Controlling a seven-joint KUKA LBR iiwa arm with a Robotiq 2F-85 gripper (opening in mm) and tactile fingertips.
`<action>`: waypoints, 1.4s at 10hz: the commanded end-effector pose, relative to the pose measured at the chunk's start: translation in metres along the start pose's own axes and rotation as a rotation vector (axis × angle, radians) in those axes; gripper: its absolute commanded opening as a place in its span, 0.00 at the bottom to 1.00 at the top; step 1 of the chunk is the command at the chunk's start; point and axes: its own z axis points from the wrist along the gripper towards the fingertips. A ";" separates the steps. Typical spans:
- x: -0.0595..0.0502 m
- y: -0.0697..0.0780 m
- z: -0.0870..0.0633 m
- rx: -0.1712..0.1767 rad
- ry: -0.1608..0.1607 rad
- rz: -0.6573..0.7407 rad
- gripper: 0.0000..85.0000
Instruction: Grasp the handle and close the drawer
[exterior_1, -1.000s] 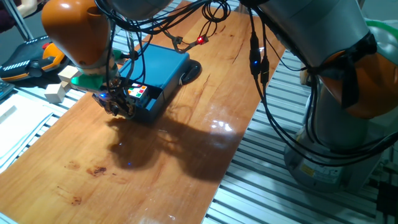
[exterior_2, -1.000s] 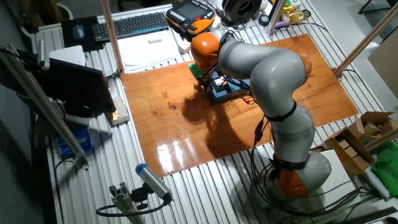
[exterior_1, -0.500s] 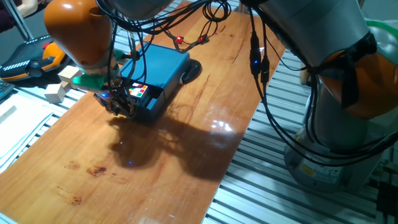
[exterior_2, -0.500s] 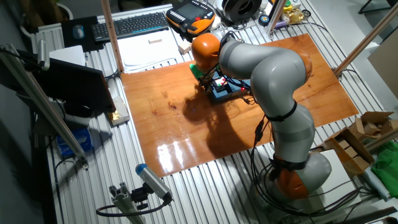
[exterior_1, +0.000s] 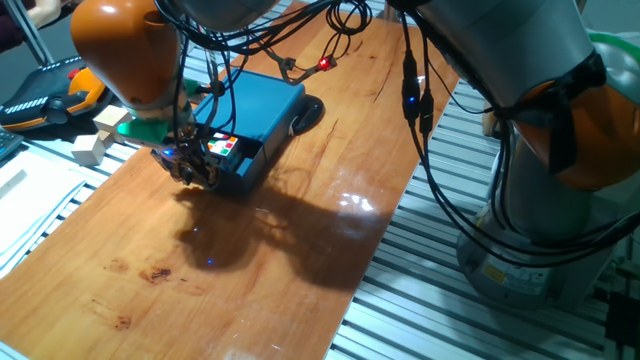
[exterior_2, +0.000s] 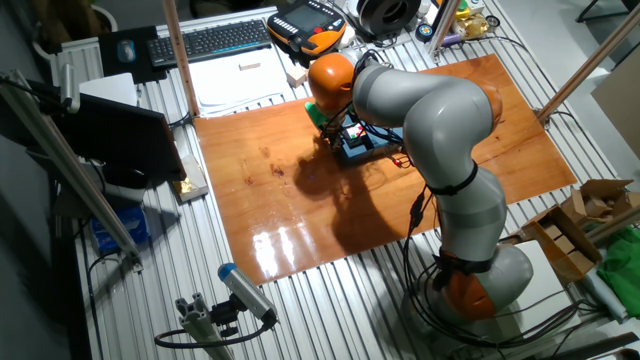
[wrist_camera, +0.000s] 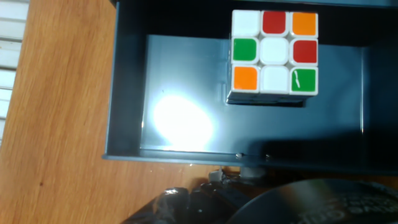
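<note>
Drawer (wrist_camera: 130, 93) stands open out of the blue box (exterior_1: 250, 105) near the table's (exterior_1: 300, 250) far edge, puzzle cube (wrist_camera: 274, 53) inside it; gripper (exterior_1: 190, 168) sits at the front panel over the handle (wrist_camera: 250, 169), finger state cannot be determined

— What is being held in the drawer (wrist_camera: 127, 93)?
— A puzzle cube (wrist_camera: 274, 53) is being kept inside it, towards the back wall, away from the front panel.
— And the handle (wrist_camera: 250, 169)?
— It is being carried on the outside of that panel, with the gripper (exterior_1: 192, 168) positioned right at it.
</note>
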 end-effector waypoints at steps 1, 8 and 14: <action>0.000 0.000 0.000 0.001 0.001 -0.001 0.02; 0.000 0.001 0.000 0.001 0.007 -0.004 0.02; 0.000 0.001 0.000 -0.001 0.024 -0.022 0.02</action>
